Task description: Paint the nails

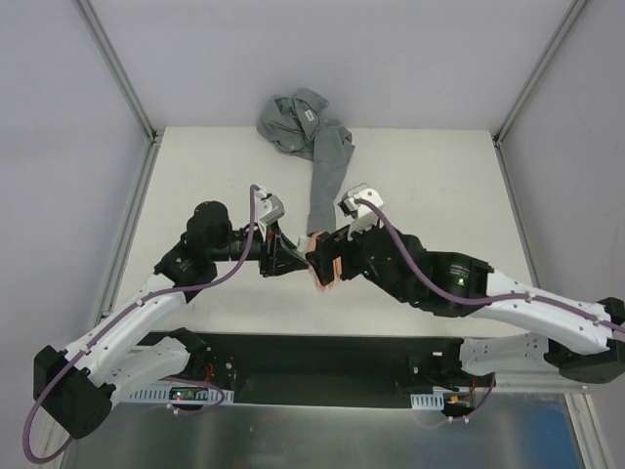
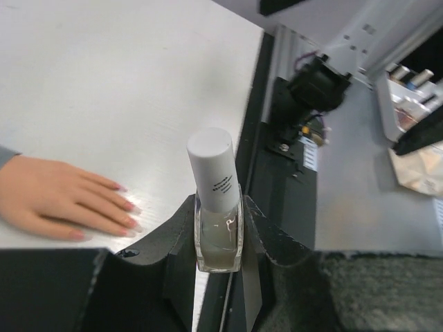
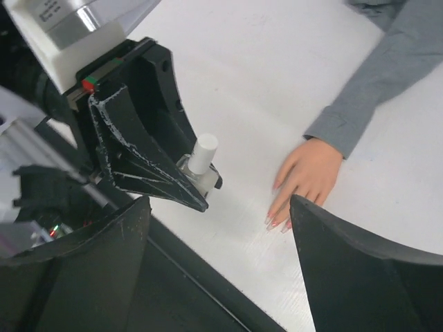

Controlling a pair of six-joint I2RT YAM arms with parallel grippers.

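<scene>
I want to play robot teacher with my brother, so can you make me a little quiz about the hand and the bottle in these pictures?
1. True or false: the right fingers are squeezing the small clear bottle.
2. What colour is the bottle's cap? A white, B red, C black.
3. Fill the gap: the mannequin hand lies flat on the table, palm ____.

Key
1. False: the left fingers hold it, and the right ones stand open.
2. A.
3. Down: its nails face up.
</scene>
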